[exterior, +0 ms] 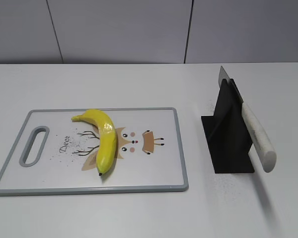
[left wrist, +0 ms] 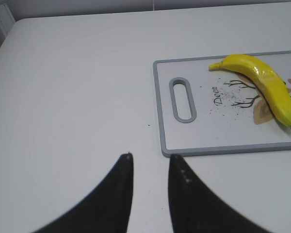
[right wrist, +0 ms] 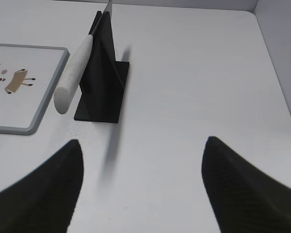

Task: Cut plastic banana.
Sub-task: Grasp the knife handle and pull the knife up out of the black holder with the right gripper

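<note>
A: Not started yet. Banana lying on the cutting board, left of centre in the exterior frame, dark tip toward the lower edge, stem toward the upper left.

B: And the knife?

A: Slotted in the black stand at right, pale handle sticking out toward the lower right, blade tip poking up behind. Untouched.

B: Grippers?

A: Right gripper spread wide, low in the right wrist frame, well short of the handle. Left gripper part open, holding nothing, just off the board's lower left corner.

B: Best approach?

A: Probably 2 things: line up the right fingers across the handle's middle, then draw out along the slot, not sideways, to avoid tipping the stand.
</note>
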